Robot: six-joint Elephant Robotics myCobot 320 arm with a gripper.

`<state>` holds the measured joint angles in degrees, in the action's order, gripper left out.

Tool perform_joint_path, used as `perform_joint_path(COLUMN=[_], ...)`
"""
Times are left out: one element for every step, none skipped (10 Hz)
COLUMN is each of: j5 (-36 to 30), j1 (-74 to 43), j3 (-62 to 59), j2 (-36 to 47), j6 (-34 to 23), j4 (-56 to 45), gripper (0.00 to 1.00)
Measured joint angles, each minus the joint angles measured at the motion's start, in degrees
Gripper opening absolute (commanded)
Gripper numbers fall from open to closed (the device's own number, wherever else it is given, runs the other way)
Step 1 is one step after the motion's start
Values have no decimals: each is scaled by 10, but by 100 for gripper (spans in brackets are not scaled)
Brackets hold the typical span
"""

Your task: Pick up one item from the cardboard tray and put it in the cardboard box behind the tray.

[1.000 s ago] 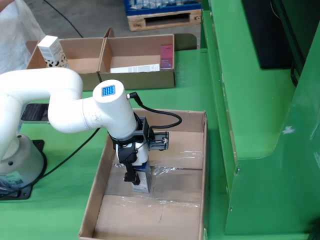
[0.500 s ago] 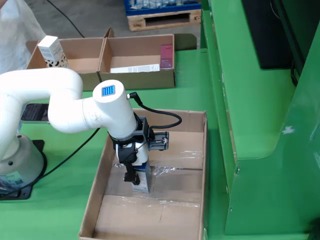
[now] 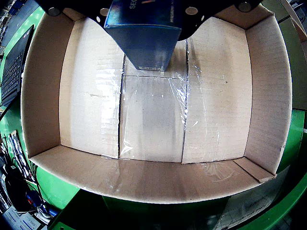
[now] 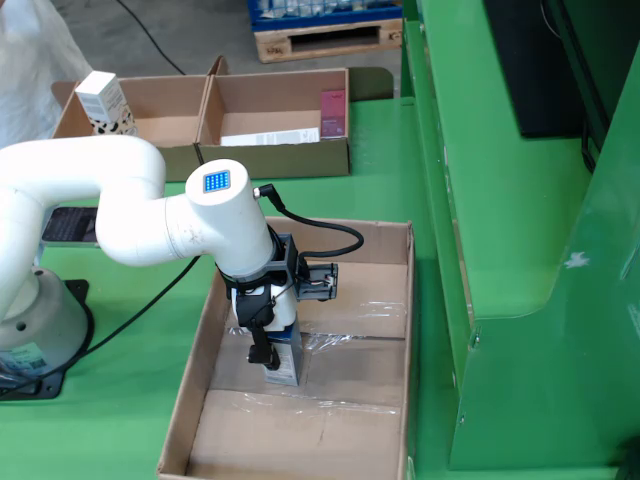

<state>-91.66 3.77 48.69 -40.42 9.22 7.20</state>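
A blue box (image 4: pixel 285 366) stands upright on the floor of the cardboard tray (image 4: pixel 192 375), left of its middle. My gripper (image 4: pixel 274 354) reaches down over it, one black finger (image 4: pixel 261 345) lying against the box's left side; the other finger is hidden behind the box. In the wrist view the same blue box (image 3: pixel 144 33) fills the top centre, held under the gripper's mount, with the taped tray floor and its walls (image 3: pixel 43 96) around it. Behind the tray sits a two-compartment cardboard box (image 4: pixel 280 158).
The right compartment holds a flat white carton (image 4: pixel 270 135) and a maroon pack (image 4: pixel 333 112); a white patterned carton (image 4: pixel 105 100) stands in the left one. A green machine frame (image 4: pixel 520 200) walls the right side. The arm's base (image 4: pixel 40 330) is at left, a laptop (image 3: pixel 12 62) nearby.
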Motion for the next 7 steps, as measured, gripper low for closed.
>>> perform_joint_path(j5=[0, 1, 2, 4, 9, 8, 12], j1=[0, 3, 10, 13, 14, 13, 18], j3=[0, 3, 14, 15, 6, 5, 2], j2=[0, 2, 18, 46, 73, 96, 107], j6=[0, -1, -3, -5, -3, -3, -1], j4=[0, -2, -9, -17, -31, -38, -43], gripper=[0, 0, 0, 0, 0, 0, 0])
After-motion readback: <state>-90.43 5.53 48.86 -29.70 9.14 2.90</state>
